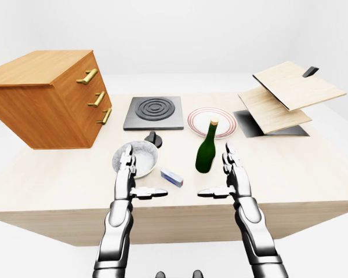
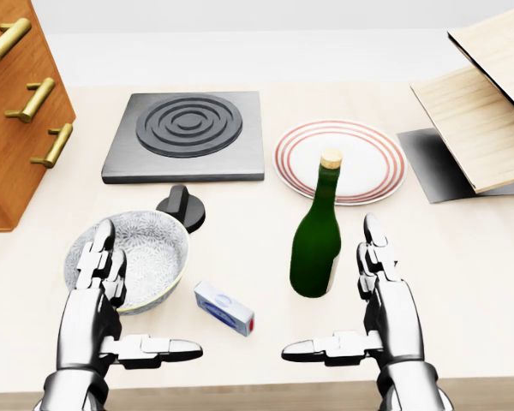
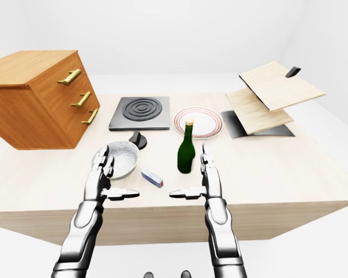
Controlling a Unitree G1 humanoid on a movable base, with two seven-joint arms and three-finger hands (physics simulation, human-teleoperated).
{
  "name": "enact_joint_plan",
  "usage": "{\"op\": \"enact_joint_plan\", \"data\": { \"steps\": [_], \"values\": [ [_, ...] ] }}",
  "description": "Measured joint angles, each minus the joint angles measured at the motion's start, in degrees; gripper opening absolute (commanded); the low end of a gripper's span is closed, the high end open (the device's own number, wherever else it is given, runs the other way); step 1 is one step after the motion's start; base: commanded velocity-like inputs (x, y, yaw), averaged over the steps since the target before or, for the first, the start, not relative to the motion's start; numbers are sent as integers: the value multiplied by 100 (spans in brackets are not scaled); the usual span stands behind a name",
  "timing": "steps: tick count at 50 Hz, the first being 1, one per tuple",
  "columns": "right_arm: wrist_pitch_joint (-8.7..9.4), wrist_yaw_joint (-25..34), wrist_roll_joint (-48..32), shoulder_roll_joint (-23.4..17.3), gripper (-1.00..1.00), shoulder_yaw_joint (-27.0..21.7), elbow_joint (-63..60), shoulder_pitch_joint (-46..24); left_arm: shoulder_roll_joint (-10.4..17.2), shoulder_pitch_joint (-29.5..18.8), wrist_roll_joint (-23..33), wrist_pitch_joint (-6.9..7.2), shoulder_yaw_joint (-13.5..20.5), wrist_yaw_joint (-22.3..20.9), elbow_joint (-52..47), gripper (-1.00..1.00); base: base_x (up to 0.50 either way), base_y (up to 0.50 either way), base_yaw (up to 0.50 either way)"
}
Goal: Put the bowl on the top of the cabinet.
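The grey patterned bowl (image 2: 146, 253) sits on the table at the lower left of the head view. My left hand (image 2: 111, 308) is open, its fingers standing in front of the bowl's left rim, nothing grasped. My right hand (image 2: 360, 308) is open too, just right of a green bottle (image 2: 317, 240). The wooden cabinet (image 1: 46, 98) with three brass handles stands at the left of the left-eye view, its flat top (image 1: 37, 65) bare.
A black stove plate (image 2: 188, 133) and its round knob (image 2: 182, 207) lie above the bowl. A red-rimmed plate (image 2: 368, 158) is behind the bottle. A small blue-and-white box (image 2: 224, 308) lies between my hands. Wooden boards on a dark stand (image 1: 284, 95) fill the right.
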Motion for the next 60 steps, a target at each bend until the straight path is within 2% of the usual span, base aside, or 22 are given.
{"op": "enact_joint_plan", "data": {
  "steps": [9,13,16,18,28,37,60],
  "values": [
    [-62,118,-181,-39,100,-12,-13,38,42,-31,-71,3,98,-38,37,100,0,0,0],
    [-169,137,-281,-46,100,2,-93,84,49,-15,-110,-47,122,-56,-2,100,0,0,0],
    [-428,134,-428,-49,100,53,-341,206,35,146,-132,-316,109,-95,-284,100,0,0,0],
    [-484,123,-534,-45,100,89,-559,299,17,283,-149,-523,96,-119,-555,100,0,0,0],
    [-484,-43,-995,-15,100,153,-1638,702,-68,867,-220,-523,90,-118,-1862,100,0,0,0],
    [-484,-148,-1304,1,100,176,-2279,890,-112,1158,-202,-523,103,-76,-2553,100,0,0,0],
    [-484,-174,-1611,2,100,228,-2756,1034,-136,1332,-131,-523,115,-36,-3010,100,0,29,0]
  ]
}}
